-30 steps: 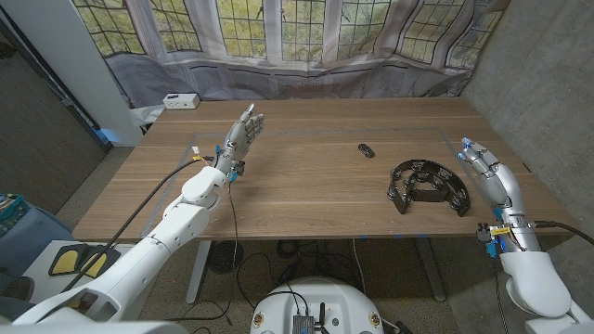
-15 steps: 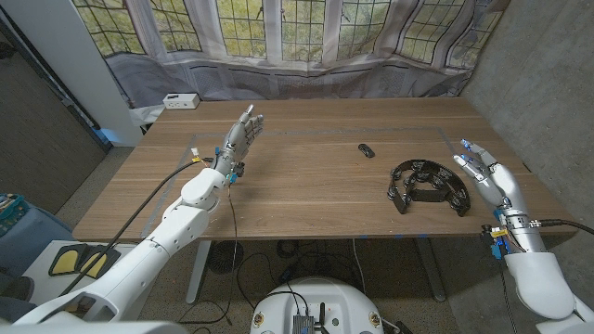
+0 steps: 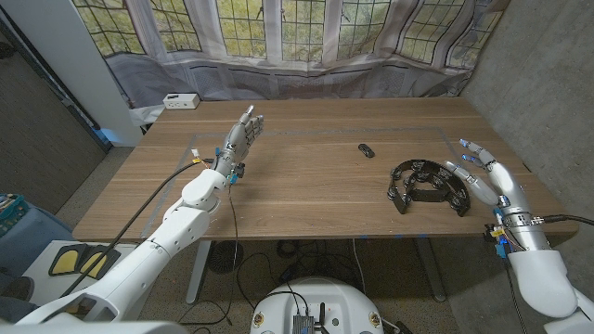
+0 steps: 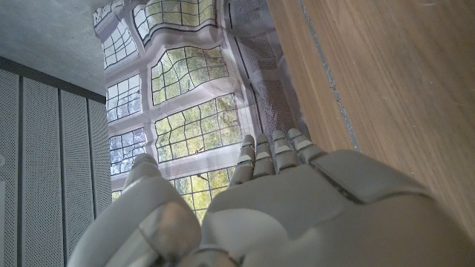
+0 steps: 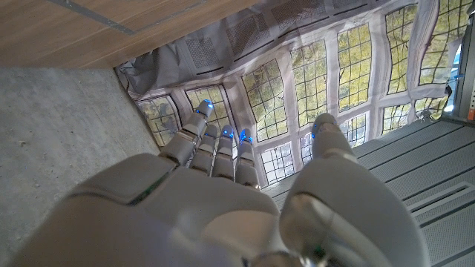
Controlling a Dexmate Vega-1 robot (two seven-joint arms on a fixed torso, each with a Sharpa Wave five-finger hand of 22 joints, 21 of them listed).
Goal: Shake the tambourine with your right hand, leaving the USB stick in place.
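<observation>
Your right hand (image 3: 489,179) sits just beside the tambourine (image 3: 429,186), fingers spread, empty.
Head view alone shows the USB stick (image 3: 367,149) beyond the tambourine; left hand (image 3: 243,135) fingers straight, empty.

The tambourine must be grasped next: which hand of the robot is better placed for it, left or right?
Right. The right hand is open beside the tambourine, at its outer edge. The left hand stands far across the table, with the USB stick lying between.

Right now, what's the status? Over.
Both robot hands open: left, right beside tambourine, not gripping. USB stick apart, nothing in the way.
</observation>
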